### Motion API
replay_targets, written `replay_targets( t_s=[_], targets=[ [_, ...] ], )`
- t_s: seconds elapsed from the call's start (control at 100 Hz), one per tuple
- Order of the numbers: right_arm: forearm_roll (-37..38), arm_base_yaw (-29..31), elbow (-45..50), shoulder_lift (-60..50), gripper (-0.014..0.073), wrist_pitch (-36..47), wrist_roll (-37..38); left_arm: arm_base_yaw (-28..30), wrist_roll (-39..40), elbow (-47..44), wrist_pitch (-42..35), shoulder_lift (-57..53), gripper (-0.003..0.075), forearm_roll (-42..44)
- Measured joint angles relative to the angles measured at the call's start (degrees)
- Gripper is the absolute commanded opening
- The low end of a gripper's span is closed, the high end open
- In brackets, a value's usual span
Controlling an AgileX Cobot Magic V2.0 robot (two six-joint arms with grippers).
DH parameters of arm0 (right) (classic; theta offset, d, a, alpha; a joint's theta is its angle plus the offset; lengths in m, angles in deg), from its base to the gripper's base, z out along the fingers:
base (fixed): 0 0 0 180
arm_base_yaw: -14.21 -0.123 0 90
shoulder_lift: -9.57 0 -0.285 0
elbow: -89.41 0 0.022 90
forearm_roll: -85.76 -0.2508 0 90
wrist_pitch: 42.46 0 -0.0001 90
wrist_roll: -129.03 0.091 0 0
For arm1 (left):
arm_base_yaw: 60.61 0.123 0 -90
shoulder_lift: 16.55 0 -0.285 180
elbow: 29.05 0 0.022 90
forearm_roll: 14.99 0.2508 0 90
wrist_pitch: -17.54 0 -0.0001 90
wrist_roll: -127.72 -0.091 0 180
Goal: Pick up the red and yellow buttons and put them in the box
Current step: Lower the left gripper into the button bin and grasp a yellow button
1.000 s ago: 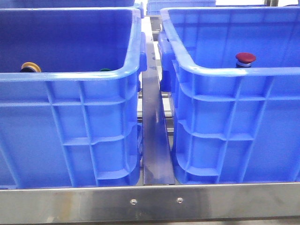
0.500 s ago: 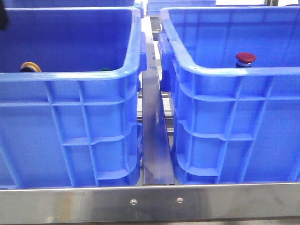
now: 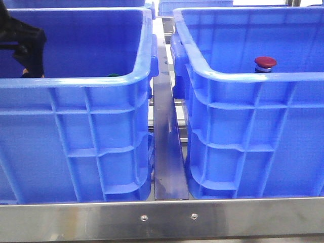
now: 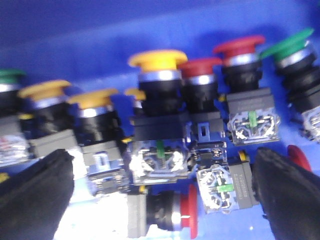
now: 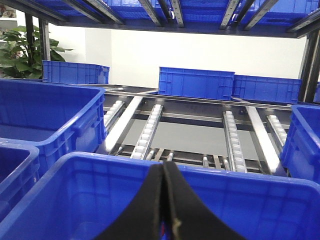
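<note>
Left pincer (image 4: 160, 200) now dropped into left crate (image 3: 76, 86), wide open, empty, hiding yellow button seen 0.5 s ago. Yellow button (image 4: 157, 60) just ahead betw. fingers. Red button (image 3: 265, 63) already in right box (image 3: 253, 78). Right pincer (image 5: 166, 210) closed, empty.

The left gripper (image 4: 160, 200) hangs with jaws spread wide, while the right gripper's (image 5: 167, 200) fingers press together, pointing twelve o'clock.
</note>
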Motion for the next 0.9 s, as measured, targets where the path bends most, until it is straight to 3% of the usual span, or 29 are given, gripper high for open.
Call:
replay_targets(
  t_s=[0.57,0.71,0.9],
  targets=[
    [0.0,0.0,0.0,0.0,-0.0069,0.0,0.0,2.72,-3.95,0.13,-5.38,5.54,0.0634,-5.8],
    [0.0,0.0,0.0,0.0,-0.0069,0.0,0.0,2.72,-4.08,0.13,-5.61,5.54,0.0479,-5.91],
    [0.0,0.0,0.0,0.0,-0.0069,0.0,0.0,2.72,-4.18,0.13,-5.61,5.54,0.0138,-5.91]
  ],
)
